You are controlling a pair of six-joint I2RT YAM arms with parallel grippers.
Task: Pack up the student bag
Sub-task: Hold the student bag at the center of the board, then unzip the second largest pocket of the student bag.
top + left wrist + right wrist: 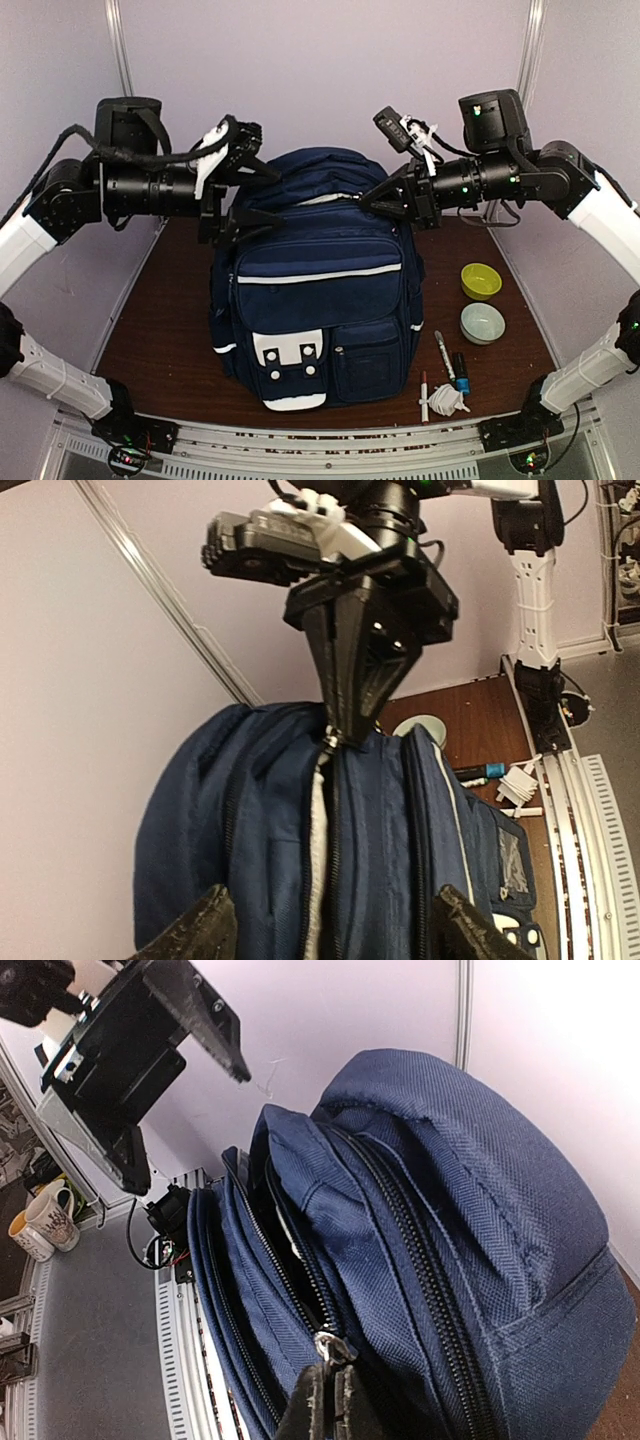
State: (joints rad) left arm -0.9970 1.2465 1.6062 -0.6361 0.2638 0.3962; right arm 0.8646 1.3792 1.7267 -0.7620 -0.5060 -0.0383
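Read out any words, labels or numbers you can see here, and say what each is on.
None can be read.
The blue marker beside the student bag: label too small to read.
The mug in the right wrist view: dark print, too blurred to read.
The bag's white patches: no lettering visible.

Navy student bag (320, 290) upright, white stripe across front, top zip seemingly part-open.

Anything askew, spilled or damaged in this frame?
Nothing stands out. The bag stands upright, its top partly unzipped, with the right gripper shut on the zip pull. The left gripper is open by the bag's top. The green bowl and pale bowl sit upright; the pens lie flat nearby.
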